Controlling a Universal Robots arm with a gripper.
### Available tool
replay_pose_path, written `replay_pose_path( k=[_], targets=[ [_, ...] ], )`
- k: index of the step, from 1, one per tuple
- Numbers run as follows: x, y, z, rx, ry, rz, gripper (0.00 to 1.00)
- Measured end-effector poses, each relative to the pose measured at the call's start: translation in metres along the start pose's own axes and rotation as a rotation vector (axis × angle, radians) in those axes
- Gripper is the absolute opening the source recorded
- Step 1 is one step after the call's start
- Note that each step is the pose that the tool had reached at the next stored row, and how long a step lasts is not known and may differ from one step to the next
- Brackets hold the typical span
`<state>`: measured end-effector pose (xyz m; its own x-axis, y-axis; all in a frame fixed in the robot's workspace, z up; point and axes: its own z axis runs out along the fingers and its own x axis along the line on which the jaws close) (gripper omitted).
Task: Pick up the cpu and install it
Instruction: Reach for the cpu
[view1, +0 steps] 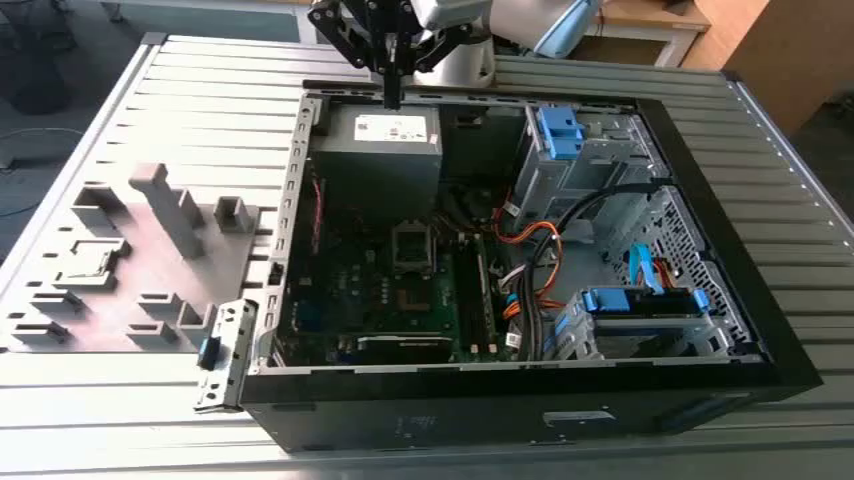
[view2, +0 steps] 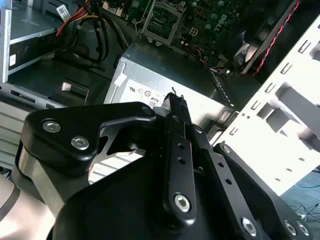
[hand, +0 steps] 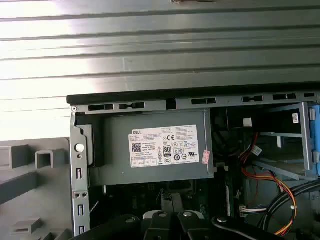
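At the top centre of the exterior view the gripper (view1: 394, 98) hangs over the far edge of the open computer case (view1: 534, 410), its tip just above the grey power supply (view1: 380, 160) and that unit's white label (view1: 395, 128). In the second wrist view the two black fingers (view2: 180, 145) lie pressed together with no gap between them, ending at a narrow tip (view2: 175, 100) in front of the same power supply (view2: 165, 65); nothing can be made out between them. The cpu (view1: 96, 262) seems to be the small flat grey square lying a little askew in a recess of the grey fixture (view1: 174, 285) at the left of the exterior view, well apart from the gripper (it is small there, so this is not certain). In the middle of the case the motherboard (view1: 360, 295) carries the square socket (view1: 411, 247), whose metal frame surrounds a dark centre; the second wrist view shows this socket (view2: 162, 20) beyond the power supply. Orange cables (view1: 541, 250) loop through the right half of the case, beside a blue drive bracket (view1: 561, 135) at the upper right. Case and fixture both rest on a slatted metal table (view1: 200, 110), and the first wrist view looks down on the labelled power supply (hand: 150, 172) with the table's slats (hand: 150, 50) past the case's rim.
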<state>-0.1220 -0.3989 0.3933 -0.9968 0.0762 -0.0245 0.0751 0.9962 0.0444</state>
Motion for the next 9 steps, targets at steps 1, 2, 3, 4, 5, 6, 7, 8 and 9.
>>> replay_pose_path(
  k=[1,2,3,4,5,6,7,8,9],
  targets=[
    [0.0,0.0,0.0,0.0,0.0,0.0,0.11],
    [0.0,0.0,0.0,0.0,0.0,0.0,0.11],
    [0.0,0.0,0.0,0.0,0.0,0.0,0.11],
    [0.0,0.0,0.0,0.0,0.0,0.0,0.11],
    [0.0,0.0,0.0,0.0,0.0,0.0,0.11],
    [0.0,0.0,0.0,0.0,0.0,0.0,0.11],
    [0.0,0.0,0.0,0.0,0.0,0.0,0.11],
    [0.0,0.0,0.0,0.0,0.0,0.0,0.11],
    [0.0,0.0,0.0,0.0,0.0,0.0,0.11]
  ],
)
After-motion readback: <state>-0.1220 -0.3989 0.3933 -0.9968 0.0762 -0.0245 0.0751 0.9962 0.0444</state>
